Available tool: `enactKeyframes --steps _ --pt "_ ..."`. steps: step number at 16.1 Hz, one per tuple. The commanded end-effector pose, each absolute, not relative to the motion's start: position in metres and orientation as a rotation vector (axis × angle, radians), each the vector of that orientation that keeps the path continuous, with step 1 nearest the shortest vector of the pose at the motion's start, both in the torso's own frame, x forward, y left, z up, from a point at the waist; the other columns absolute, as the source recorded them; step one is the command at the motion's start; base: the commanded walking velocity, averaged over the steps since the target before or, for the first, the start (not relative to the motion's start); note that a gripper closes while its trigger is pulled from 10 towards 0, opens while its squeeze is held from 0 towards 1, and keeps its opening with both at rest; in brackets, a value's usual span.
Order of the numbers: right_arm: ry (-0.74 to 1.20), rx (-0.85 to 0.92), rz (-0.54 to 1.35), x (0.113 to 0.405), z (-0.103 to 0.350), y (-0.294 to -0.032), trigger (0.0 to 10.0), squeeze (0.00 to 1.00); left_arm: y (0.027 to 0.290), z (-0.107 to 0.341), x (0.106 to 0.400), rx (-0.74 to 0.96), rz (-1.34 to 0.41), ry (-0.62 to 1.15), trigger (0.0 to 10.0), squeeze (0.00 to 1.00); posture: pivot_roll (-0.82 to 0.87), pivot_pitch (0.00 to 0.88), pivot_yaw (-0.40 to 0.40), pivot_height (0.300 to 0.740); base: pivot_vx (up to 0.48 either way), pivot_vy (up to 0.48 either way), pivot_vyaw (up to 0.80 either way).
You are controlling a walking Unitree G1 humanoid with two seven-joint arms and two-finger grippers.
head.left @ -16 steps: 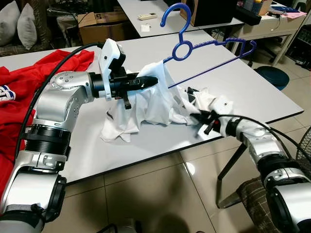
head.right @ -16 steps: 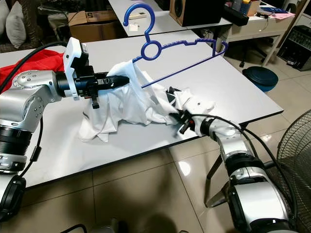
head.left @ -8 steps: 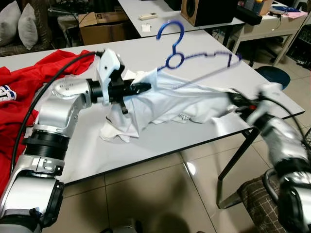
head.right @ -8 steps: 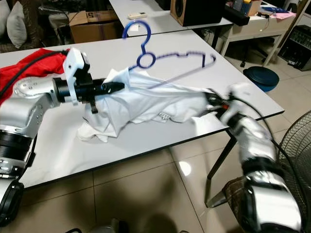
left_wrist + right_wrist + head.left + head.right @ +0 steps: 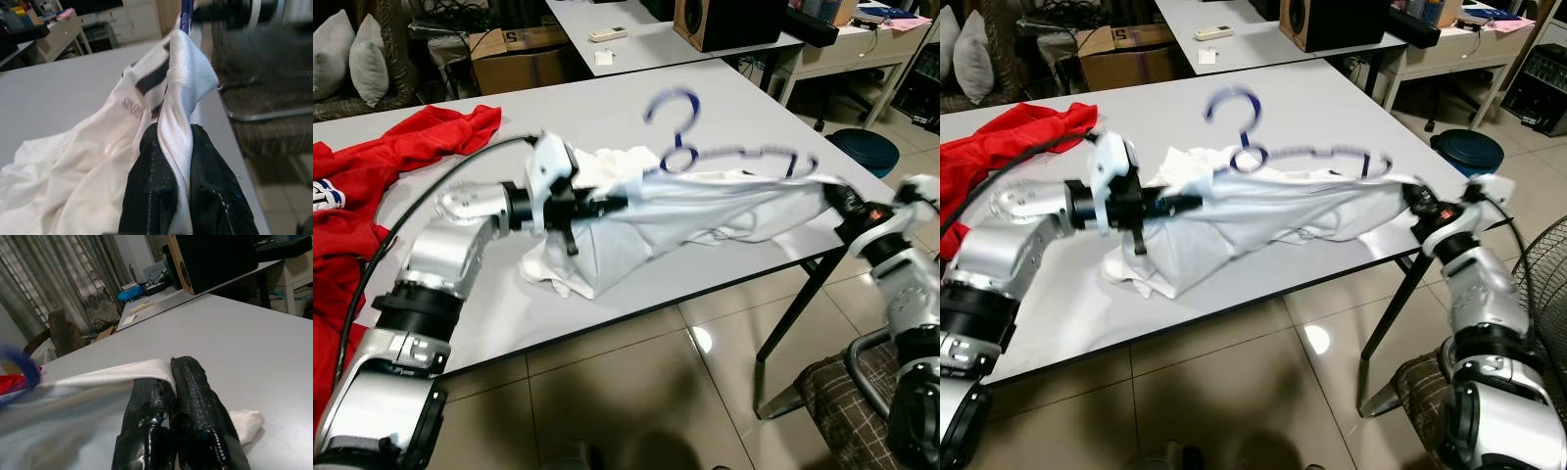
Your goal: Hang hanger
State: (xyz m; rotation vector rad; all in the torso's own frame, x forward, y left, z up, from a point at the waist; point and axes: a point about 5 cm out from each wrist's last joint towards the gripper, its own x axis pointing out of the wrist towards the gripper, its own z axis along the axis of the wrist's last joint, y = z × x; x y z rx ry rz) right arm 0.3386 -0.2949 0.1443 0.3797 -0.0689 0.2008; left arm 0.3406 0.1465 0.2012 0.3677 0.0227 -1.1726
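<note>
A white garment (image 5: 705, 206) is stretched tight above the grey table (image 5: 509, 294), between my two grippers. My left gripper (image 5: 612, 203) is shut on a fold of it at the left end; the left wrist view shows cloth pinched between the black fingers (image 5: 151, 196). My right gripper (image 5: 832, 196) is shut on the other end, at the table's right edge, with the hem clamped between its fingers (image 5: 195, 406). A blue hanger (image 5: 674, 122) sits in the garment. Its blurred hook stands above the cloth and one shoulder (image 5: 773, 157) shows along the top.
A red garment (image 5: 372, 166) lies on the table's left side. A black speaker (image 5: 724, 20) stands on the far table and a cardboard box (image 5: 514, 44) behind. A plaid stool (image 5: 842, 392) and a fan (image 5: 1547, 284) stand at the right on the tiled floor.
My right gripper has pulled its end of the white garment right, to the table's edge, stretching it out. The hanger has sunk lower and my left gripper has dropped slightly.
</note>
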Motion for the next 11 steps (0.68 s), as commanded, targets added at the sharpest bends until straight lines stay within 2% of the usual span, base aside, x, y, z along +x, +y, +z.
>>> enactKeyframes --steps 1,4,9,11 --pt "-0.148 0.406 0.080 0.334 0.162 -0.322 0.0 0.00 0.167 0.201 0.341 0.438 -1.113 0.062 0.0 0.00 0.05 0.000 0.056 0.740 0.000 0.000 0.00" --pt "-0.161 0.402 0.102 0.337 0.175 -0.323 0.0 0.00 0.175 0.192 0.344 0.573 -1.077 0.131 0.0 0.00 0.05 0.000 0.054 0.740 0.000 0.000 0.00" --pt "-0.168 0.381 0.189 0.338 0.184 -0.311 0.0 0.00 0.176 0.192 0.353 0.641 -0.982 0.130 0.0 0.00 0.04 0.000 0.057 0.740 0.000 0.000 0.00" --pt "-0.174 0.351 0.294 0.340 0.195 -0.293 0.0 0.00 0.166 0.187 0.356 0.697 -0.977 0.153 0.0 0.00 0.04 0.000 0.056 0.740 0.000 0.000 0.00"
